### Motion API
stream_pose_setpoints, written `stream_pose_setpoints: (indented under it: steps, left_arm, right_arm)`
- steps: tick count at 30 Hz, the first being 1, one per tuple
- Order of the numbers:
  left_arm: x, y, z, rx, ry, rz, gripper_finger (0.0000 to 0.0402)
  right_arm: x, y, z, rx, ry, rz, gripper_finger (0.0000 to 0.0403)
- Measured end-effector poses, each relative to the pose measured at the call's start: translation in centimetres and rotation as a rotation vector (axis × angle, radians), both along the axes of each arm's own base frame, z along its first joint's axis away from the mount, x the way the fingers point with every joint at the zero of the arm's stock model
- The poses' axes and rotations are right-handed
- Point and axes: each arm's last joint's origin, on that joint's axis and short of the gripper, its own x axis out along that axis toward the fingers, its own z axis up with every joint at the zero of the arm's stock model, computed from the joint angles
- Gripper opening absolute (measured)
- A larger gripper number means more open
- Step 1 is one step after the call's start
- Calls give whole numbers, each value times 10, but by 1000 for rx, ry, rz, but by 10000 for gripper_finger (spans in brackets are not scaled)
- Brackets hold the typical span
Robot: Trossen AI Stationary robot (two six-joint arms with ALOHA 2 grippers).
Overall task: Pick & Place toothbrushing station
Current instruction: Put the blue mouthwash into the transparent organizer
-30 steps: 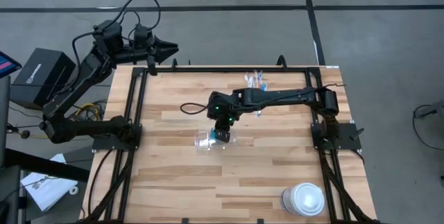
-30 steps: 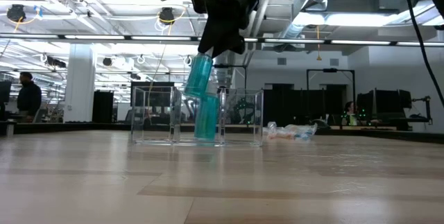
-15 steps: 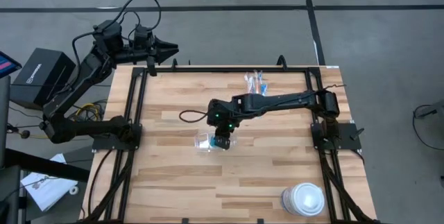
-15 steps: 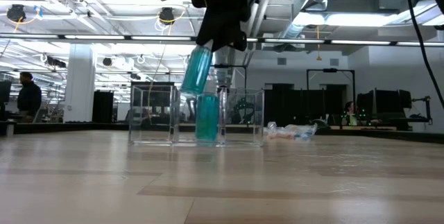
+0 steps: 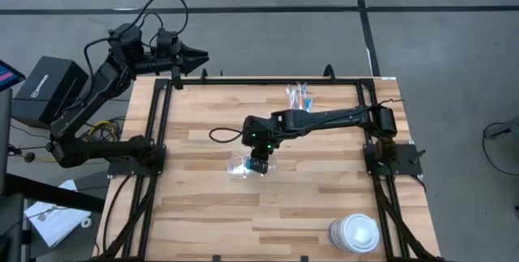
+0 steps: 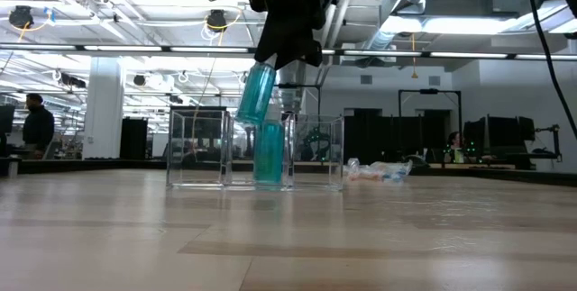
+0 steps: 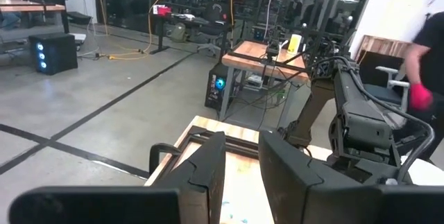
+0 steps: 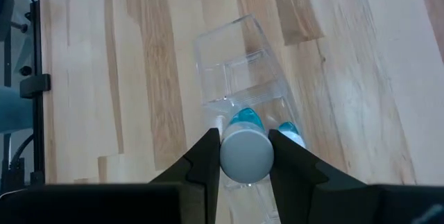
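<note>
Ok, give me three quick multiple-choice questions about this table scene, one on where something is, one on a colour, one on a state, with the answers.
1. Where is the white lidded container?
A. Near the table's front right corner
B. Inside the clear organizer
C. Under the left arm

2. What colour is the tube held by the right gripper?
A. Orange
B. Blue-green
C. White

3. How does the held tube sit?
A. Lying flat on the wood
B. Tilted above the clear organizer
C. Fully down in a compartment

Answers: 1 A, the high view shows it there. 2 B, plain in the low view. 3 B, it leans over a second tube standing inside.
</note>
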Motion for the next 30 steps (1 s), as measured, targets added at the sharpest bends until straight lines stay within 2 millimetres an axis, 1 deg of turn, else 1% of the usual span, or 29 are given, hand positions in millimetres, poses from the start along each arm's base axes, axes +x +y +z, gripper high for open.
stream_pose_setpoints:
  steps: [9, 11, 14, 16, 18, 21, 30]
  left_arm:
    - [0, 0, 0, 9, -2, -1, 81]
    - [0, 0, 0, 9, -2, -4, 81]
    - [0, 0, 0, 9, -2, -16, 81]
    - [0, 0, 0, 9, -2, -16, 81]
    - [0, 0, 0, 9, -2, -17, 81]
    - [0, 0, 0, 9, -2, -19, 81]
    - [0, -1, 0, 27, 2, -21, 81]
  right_arm:
    - [0, -1, -1, -2, 5, -18, 86]
    - [5, 0, -7, 1, 7, -22, 86]
    - [5, 2, -20, -3, 62, -20, 86]
    - [11, 3, -24, -2, 43, -19, 86]
    - [8, 3, -28, -2, 81, -18, 86]
    - [10, 3, -25, -1, 53, -21, 86]
    - [11, -1, -26, -8, 52, -33, 86]
